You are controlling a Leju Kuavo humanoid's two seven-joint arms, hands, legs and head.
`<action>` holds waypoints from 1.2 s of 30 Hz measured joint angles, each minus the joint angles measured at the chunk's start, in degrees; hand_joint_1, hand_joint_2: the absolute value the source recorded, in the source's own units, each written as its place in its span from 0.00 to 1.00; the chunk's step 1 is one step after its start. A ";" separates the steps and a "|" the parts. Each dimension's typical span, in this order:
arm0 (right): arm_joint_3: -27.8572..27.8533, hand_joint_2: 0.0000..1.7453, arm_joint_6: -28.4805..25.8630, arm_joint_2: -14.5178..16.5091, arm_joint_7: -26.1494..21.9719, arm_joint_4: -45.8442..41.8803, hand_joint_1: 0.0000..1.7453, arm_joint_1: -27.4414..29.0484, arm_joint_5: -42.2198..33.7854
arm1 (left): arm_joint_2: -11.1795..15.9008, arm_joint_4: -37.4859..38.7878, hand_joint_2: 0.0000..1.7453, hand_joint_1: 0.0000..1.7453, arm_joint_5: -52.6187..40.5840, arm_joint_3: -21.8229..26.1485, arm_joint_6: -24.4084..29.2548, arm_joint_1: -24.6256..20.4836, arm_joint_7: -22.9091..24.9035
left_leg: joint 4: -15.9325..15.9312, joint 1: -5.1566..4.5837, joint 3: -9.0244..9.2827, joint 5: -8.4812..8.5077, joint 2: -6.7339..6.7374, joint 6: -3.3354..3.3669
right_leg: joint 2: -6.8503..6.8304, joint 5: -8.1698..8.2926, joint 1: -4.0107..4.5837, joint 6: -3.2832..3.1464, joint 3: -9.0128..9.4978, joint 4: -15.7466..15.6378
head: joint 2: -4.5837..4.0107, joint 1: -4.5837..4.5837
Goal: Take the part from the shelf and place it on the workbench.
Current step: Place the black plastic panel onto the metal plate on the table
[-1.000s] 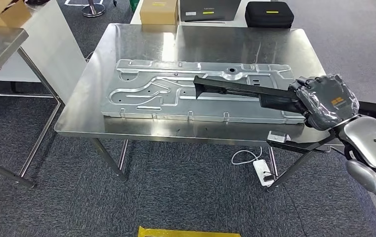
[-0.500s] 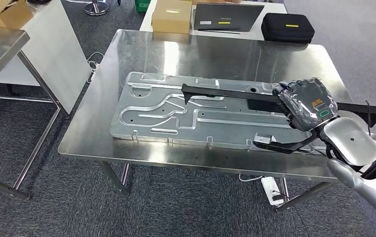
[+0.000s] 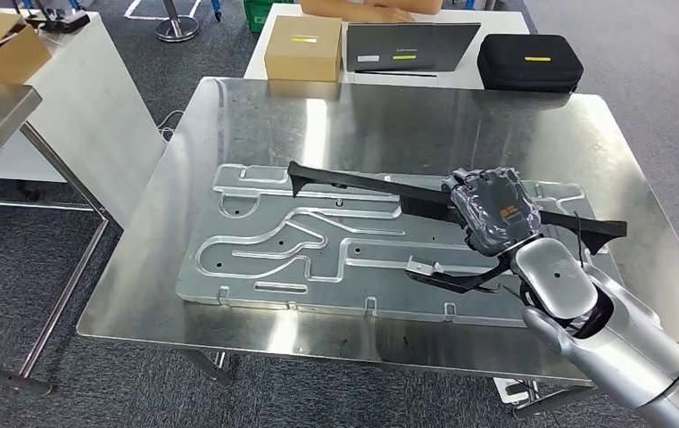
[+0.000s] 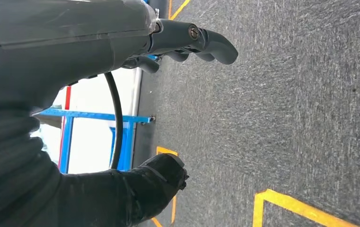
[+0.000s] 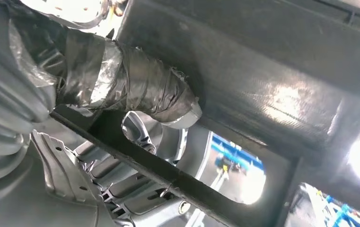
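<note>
A large stainless-steel table [image 3: 255, 134] with a shiny, scuffed top fills the middle of the head view, standing on grey carpet. On it, across the centre, lies a long pressed sheet-metal panel [image 3: 255, 245], pale silver, with winding raised channels, small holes and little tabs along its near edge.

Above that panel, running from the centre toward the right edge of the frame, is the long black frame-like part [image 3: 353, 183]: a slim matte-black beam with a notched, forked end at its left tip, a wider flat section at mid-length, and a flared, wedge-like right end. Whether it rests on the panel or hangs just over it cannot be told. The right hand [image 3: 493, 212], wrapped in dark grey tape and bearing a small orange label too small to read, grips the part at mid-length; in the right wrist view its taped thumb [image 5: 140, 92] presses against the part's broad black surface.

Along the upper edge sit a dark flat laptop-like case [image 3: 411, 46], a black zipped pouch [image 3: 530, 62] with a yellow strip label, and a brown cardboard box [image 3: 303, 53] with a yellowish sticker; none of their writing is legible.

In the left wrist view the left hand [image 4: 168, 47] hangs over carpet with yellow floor lines, its fingers apart and holding nothing.
</note>
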 joint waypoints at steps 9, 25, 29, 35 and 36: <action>-1.78 0.25 -0.54 1.08 -0.54 0.34 0.25 4.72 -0.05 | -0.67 -1.07 1.00 0.00 0.16 1.60 -2.25 0.11 -1.73 | -11.65 -0.02 1.92 12.17 0.07 2.58 | 0.02 -5.56 -0.14 2.76 2.70 1.93 | 0.00 0.09; -4.27 0.00 -0.56 1.55 -1.15 0.53 0.00 7.59 -0.05 | -1.99 -2.82 0.25 0.00 0.09 3.39 -2.98 -0.31 -1.31 | -7.64 0.09 4.47 5.50 0.22 0.59 | -0.69 2.49 -0.71 0.92 -2.21 -1.11 | 0.00 0.16; -4.36 0.00 -0.49 1.86 -1.30 0.54 0.00 7.86 -0.05 | -2.05 -3.34 0.00 0.00 0.02 3.47 -3.38 -0.15 -0.52 | 3.71 0.49 -1.77 1.93 0.22 -0.20 | -0.79 2.16 -0.66 0.55 -2.02 -0.97 | -0.01 0.13; -4.62 0.00 -0.42 2.06 -1.77 0.33 0.00 7.84 -0.42 | -2.11 -4.24 0.00 0.00 0.01 3.62 -3.96 -0.09 -0.41 | -11.21 0.77 4.81 9.09 0.05 0.03 | -0.55 1.06 -0.70 2.04 -1.85 0.20 | -0.01 0.16; -4.66 0.00 -0.40 2.08 -1.85 0.28 0.00 7.82 -0.46 | -2.13 -4.28 0.00 0.00 0.01 3.63 -4.03 -0.07 -0.48 | -11.31 0.62 4.85 9.07 0.00 0.37 | -0.51 1.12 -0.64 2.36 -1.87 0.15 | -0.01 0.16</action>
